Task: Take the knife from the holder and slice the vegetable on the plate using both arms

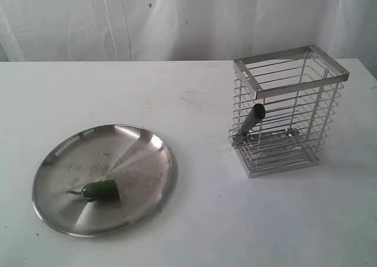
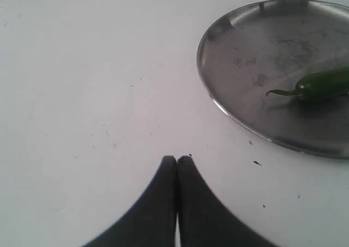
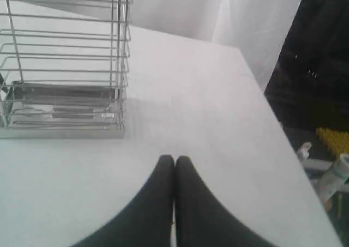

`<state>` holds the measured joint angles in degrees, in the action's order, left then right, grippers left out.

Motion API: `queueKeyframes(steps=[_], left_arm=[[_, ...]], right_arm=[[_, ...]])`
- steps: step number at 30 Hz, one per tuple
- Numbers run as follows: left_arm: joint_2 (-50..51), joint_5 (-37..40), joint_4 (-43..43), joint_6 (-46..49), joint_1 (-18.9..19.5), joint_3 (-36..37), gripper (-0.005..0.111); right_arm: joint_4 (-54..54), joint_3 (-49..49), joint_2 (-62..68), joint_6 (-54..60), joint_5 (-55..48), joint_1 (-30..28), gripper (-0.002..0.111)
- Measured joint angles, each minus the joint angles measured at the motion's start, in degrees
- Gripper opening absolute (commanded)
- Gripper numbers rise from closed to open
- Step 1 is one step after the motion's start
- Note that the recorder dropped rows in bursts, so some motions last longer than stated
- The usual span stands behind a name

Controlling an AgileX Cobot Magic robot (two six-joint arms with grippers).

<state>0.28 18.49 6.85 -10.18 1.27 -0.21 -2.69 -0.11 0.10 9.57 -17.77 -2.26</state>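
Knife (image 1: 250, 124), slim and black-handled, leans inside the chrome wire holder (image 1: 290, 111); the green chili (image 1: 100, 189) waits on the steel plate (image 1: 141, 144). Both tools (image 2: 176, 158) (image 3: 174, 158) are pressed together, empty. I'd part the right, descend through the rim onto the handle.

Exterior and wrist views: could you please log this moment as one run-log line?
left gripper shut, empty | right gripper shut, empty | knife in holder | vegetable on plate, uncut
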Motion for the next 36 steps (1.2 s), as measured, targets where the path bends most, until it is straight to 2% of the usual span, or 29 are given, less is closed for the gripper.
queueKeyframes(steps=[3, 8, 11, 16, 19, 21, 23, 26, 29, 31, 33, 36], left_arm=[[0.0, 0.0, 0.0, 0.0, 0.0, 0.0, 0.0], [0.0, 0.0, 0.0, 0.0, 0.0, 0.0, 0.0], [0.0, 0.0, 0.0, 0.0, 0.0, 0.0, 0.0], [0.0, 0.0, 0.0, 0.0, 0.0, 0.0, 0.0], [0.0, 0.0, 0.0, 0.0, 0.0, 0.0, 0.0], [0.0, 0.0, 0.0, 0.0, 0.0, 0.0, 0.0], [0.0, 0.0, 0.0, 0.0, 0.0, 0.0, 0.0], [0.0, 0.0, 0.0, 0.0, 0.0, 0.0, 0.0], [0.0, 0.0, 0.0, 0.0, 0.0, 0.0, 0.0], [0.0, 0.0, 0.0, 0.0, 0.0, 0.0, 0.0], [0.0, 0.0, 0.0, 0.0, 0.0, 0.0, 0.0], [0.0, 0.0, 0.0, 0.0, 0.0, 0.0, 0.0]], right_arm=[[7.22, 0.0, 0.0, -3.5, 6.72, 0.0, 0.0], [22.19, 0.0, 0.0, -13.16, 24.57, 0.0, 0.0], [25.76, 0.0, 0.0, -20.4, 34.73, 0.0, 0.0], [27.25, -1.22, 0.25, -35.65, 52.39, 0.0, 0.0], [26.21, -8.13, 4.19, -38.9, 60.18, 0.0, 0.0], [20.45, -15.69, 9.17, -39.61, 62.56, 0.0, 0.0], [9.48, -23.55, 15.23, -39.95, 63.83, 0.0, 0.0], [-11.54, -32.32, 23.67, -40.19, 62.66, 0.0, 0.0], [-36.4, -36.27, 31.58, -44.92, 54.39, 0.0, 0.0], [-51.19, -36.28, 36.1, -50.68, 44.15, 0.0, 0.0], [-63.08, -34.8, 40.87, -57.08, 29.09, 0.0, 0.0], [-67.02, -32.88, 46.69, -61.53, 5.69, 0.0, 0.0]])
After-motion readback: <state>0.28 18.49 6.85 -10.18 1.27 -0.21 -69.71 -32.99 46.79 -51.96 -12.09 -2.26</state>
